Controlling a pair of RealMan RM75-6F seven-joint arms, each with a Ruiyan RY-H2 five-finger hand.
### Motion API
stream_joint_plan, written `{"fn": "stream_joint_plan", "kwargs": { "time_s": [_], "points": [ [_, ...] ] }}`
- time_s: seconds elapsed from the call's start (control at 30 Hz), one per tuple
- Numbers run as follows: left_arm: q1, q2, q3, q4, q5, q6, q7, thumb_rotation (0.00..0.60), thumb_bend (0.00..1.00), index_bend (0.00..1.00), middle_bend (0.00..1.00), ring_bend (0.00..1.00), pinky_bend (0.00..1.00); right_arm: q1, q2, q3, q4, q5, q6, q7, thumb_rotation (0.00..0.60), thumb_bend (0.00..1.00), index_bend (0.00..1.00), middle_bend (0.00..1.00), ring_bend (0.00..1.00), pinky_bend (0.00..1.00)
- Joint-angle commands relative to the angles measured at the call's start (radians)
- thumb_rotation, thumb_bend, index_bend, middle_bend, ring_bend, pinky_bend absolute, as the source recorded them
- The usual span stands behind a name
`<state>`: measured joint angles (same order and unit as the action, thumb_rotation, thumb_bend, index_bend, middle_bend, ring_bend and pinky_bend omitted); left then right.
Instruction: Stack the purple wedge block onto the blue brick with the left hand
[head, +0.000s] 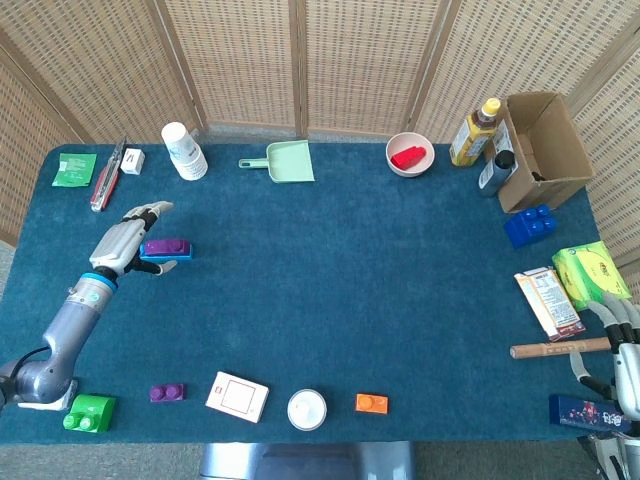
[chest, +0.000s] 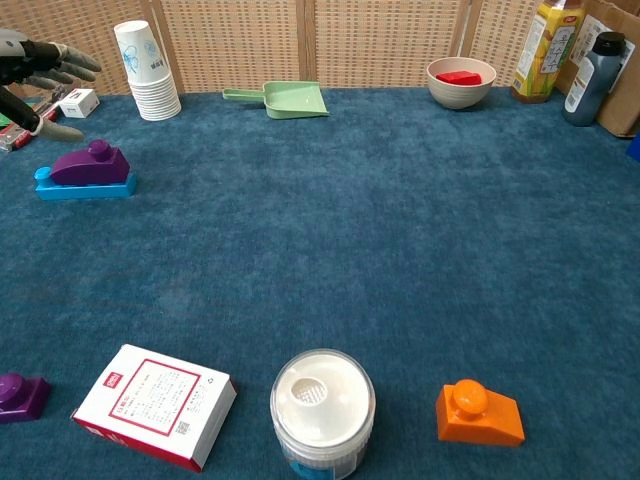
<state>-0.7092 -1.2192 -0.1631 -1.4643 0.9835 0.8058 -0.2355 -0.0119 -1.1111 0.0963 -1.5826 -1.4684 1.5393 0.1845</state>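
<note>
The purple wedge block sits on top of the flat blue brick at the table's left. My left hand hovers just left of the stack, raised off it, fingers spread and holding nothing. My right hand shows only at the lower right edge of the head view, fingers apart, empty, beside a wooden-handled tool.
A stack of paper cups, a green dustpan, a bowl, a white box, a white jar, an orange wedge, a small purple block, a green block, a blue block, a cardboard box.
</note>
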Motion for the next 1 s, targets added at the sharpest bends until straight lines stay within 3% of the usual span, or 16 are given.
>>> {"fn": "stream_joint_plan", "kwargs": {
  "time_s": [0.03, 0.2, 0.47, 1.0],
  "points": [
    [0.046, 0.051, -0.06, -0.079, 0.005, -0.086, -0.198, 0.581, 0.3, 0.09, 0.09, 0.0, 0.0, 0.002, 0.0, -0.002, -0.003, -0.003, -0.002, -0.003, 0.587, 0.37, 0.15, 0.09, 0.0, 0.04],
    [0.083, 0.068, -0.121, -0.07, 0.055, -0.185, -0.437, 0.547, 0.3, 0.09, 0.09, 0.0, 0.0, 0.002, 0.004, -0.001, -0.011, -0.004, 0.003, -0.01, 0.59, 0.37, 0.15, 0.09, 0.0, 0.04],
    [0.127, 0.001, -0.18, 0.048, 0.18, -0.192, -0.708, 0.543, 0.3, 0.15, 0.13, 0.04, 0.06, -0.006, 0.015, 0.0, -0.026, -0.001, 0.018, -0.023, 0.588, 0.37, 0.15, 0.09, 0.0, 0.04],
    [0.082, -0.19, -0.166, 0.334, 0.328, -0.201, -1.018, 0.384, 0.31, 0.21, 0.16, 0.04, 0.1, -0.01, 0.037, 0.005, -0.057, 0.008, 0.025, -0.049, 0.591, 0.37, 0.15, 0.09, 0.0, 0.04]
  ]
}}
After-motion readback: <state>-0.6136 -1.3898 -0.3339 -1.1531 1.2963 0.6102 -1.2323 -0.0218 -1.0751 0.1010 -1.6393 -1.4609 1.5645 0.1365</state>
